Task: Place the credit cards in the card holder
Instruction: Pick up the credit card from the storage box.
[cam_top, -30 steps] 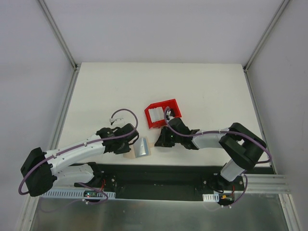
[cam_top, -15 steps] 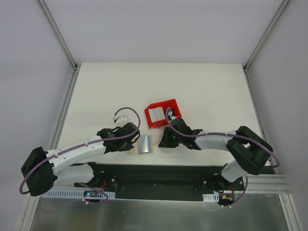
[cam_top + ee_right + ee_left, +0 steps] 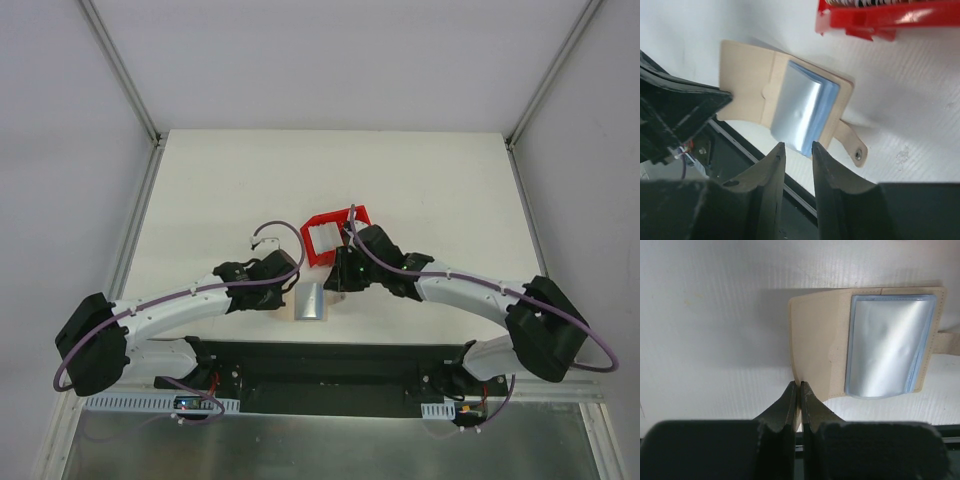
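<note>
The card holder [image 3: 817, 340] lies open at the near worktop [image 3: 400, 180] edge. The left gripper [image 3: 798, 387] is clamped on its left flap. The right gripper [image 3: 798, 147] hovers above, slightly parted, empty. Next, probably: fetch 1 card from the red bin [image 3: 865, 17].

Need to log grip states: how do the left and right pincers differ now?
The left pincer is shut, pinching the tan flap edge of the card holder; the right pincer is open and holds nothing. The left touches the holder at its side; the right hangs near its blue sleeves. Both are black and at the same holder.
</note>
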